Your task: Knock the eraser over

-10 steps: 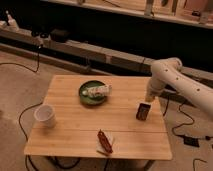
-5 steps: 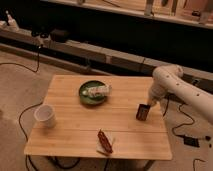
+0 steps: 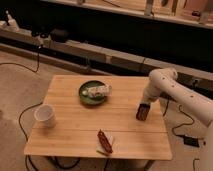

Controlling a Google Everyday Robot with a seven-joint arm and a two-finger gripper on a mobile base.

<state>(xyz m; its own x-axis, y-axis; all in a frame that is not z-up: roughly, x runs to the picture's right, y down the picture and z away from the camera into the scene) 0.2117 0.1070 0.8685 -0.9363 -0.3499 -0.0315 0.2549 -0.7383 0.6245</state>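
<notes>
The eraser (image 3: 142, 112) is a small dark block with a brown-red face, standing upright near the right edge of the wooden table (image 3: 70, 135). My gripper (image 3: 148, 101) hangs at the end of the white arm, just above and behind the eraser's top, at or very near contact. The eraser hides the fingertips.
A green bowl (image 3: 91, 93) with a pale tube-like item (image 3: 100, 90) sits at the table's middle back. A white cup (image 3: 45, 115) stands at the left. A reddish-brown strip with a white piece (image 3: 105, 142) lies near the front edge. Cables run on the floor around the table.
The arm has swung left and down over the last second, bringing the gripper closer to the eraser. The eraser still stands upright in the same place.
</notes>
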